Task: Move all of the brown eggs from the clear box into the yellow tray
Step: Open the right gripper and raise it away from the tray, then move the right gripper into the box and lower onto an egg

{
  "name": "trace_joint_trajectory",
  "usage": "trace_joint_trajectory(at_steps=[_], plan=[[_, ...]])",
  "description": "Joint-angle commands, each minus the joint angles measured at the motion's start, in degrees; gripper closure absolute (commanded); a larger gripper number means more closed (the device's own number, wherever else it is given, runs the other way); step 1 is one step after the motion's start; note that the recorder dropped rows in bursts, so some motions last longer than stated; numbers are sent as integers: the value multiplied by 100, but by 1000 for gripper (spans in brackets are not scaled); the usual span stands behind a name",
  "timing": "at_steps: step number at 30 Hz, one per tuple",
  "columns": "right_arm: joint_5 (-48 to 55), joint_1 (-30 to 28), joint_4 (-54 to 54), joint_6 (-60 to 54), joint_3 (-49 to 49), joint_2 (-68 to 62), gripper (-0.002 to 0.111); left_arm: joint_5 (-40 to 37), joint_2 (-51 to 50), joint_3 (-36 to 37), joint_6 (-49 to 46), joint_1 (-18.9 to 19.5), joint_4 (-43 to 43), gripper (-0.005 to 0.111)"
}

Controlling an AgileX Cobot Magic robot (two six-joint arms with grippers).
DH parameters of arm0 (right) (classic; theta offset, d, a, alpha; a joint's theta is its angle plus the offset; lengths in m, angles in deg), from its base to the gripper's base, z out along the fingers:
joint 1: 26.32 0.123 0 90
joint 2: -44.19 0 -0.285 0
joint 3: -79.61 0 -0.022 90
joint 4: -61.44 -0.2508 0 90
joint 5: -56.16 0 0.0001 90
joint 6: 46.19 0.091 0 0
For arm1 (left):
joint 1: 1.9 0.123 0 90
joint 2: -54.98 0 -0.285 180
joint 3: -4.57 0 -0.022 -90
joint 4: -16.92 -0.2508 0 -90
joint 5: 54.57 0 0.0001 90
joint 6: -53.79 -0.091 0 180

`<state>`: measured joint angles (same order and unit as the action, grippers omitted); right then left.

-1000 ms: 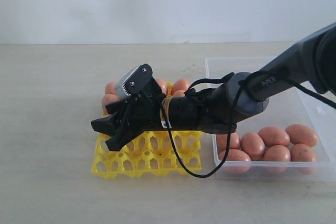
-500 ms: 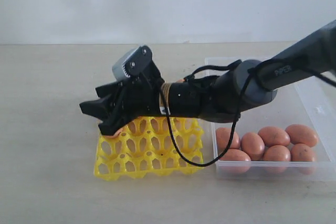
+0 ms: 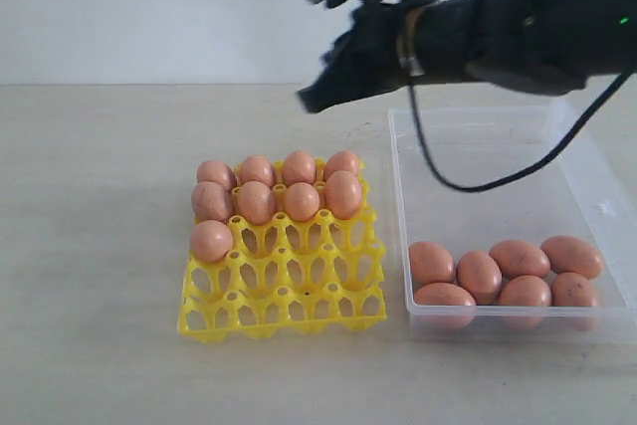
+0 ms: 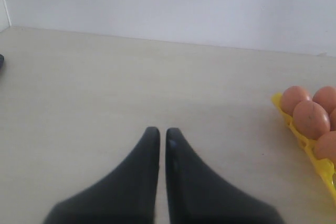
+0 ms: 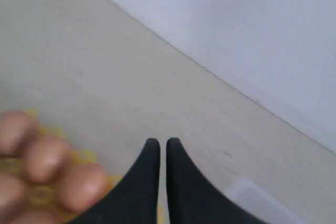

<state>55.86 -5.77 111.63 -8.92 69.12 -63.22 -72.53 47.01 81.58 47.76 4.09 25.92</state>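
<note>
**Right gripper clenched, empty, up in the air; eggs split between tray and box**

Right gripper (image 3: 311, 99): fingers pressed together with only a thin slit between them, nothing held. It hangs high, touching nothing, tip angled down and to the left in the exterior view, and it is a bit blurred. Its dark arm (image 3: 537, 22) runs off to the upper right. A black cable (image 3: 478, 187) droops from the arm in a loop that shows in front of the far part of the clear box (image 3: 518, 211).

Left gripper (image 4: 159, 131): fingers also closed together and empty, high over bare table (image 3: 100, 246). It is well apart from the tray corner seen in its wrist view, and it does not show in the exterior view.

Brown eggs (image 3: 256, 202): nine sit in the yellow tray (image 3: 299, 291). Four fill the far row, four fill the next row, and one sits in the leftmost cup of the third row. The cups nearer the camera show bare yellow grid.

Seven more eggs lie in the clear box, bunched at its near end and touching one another. Four are in a line behind and three are in front, against the near wall.

The box sits just beside the tray, on the tray's right in the exterior view, with a narrow gap between them. Both rest flat on the pale table, with a white wall (image 3: 149, 7) behind.
</note>
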Motion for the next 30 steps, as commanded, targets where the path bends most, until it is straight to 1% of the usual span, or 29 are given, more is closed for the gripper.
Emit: trace_joint_trajectory(at_steps=[1, 3, 4, 7, 9, 10, 12, 14, 16, 21, 22, 23, 30], plan=[[1588, -1150, -1136, -74, -12, 128, 108, 9, 18, 21, -23, 16, 3, 103], [2536, -1455, -2030, -1176, -12, 128, 108, 9, 18, 21, -23, 16, 3, 103], [3301, -1566, -2663, -2391, 0, 128, 108, 9, 18, 21, -23, 16, 3, 103], [5027, -1601, -4508, -5214, 77, 128, 108, 9, 18, 21, -23, 16, 3, 103], [5440, -1536, -5354, -6289, 130, 128, 108, 9, 18, 21, -23, 16, 3, 103], [5473, -1480, -5880, -6886, 151, 128, 108, 9, 18, 21, -23, 16, 3, 103], [5324, -1411, -6292, -7443, 151, 128, 108, 9, 18, 21, -23, 16, 3, 103], [5353, -1363, -6264, -7622, 151, 128, 106, 9, 18, 21, -23, 16, 3, 103], [5598, -1337, -6075, -7610, 151, 128, 97, 9, 18, 21, -23, 16, 3, 103], [5883, -1337, -5336, -7053, 151, 128, 55, 9, 18, 21, -23, 16, 3, 103], [5869, -1337, -5207, -6943, 151, 128, 49, 9, 18, 21, -23, 16, 3, 103], [5818, -1337, -5132, -6849, 151, 128, 48, 9, 18, 21, -23, 16, 3, 103], [5494, -1337, -5108, -6725, 151, -50, 48, 9, 18, 21, -23, 16, 3, 103]])
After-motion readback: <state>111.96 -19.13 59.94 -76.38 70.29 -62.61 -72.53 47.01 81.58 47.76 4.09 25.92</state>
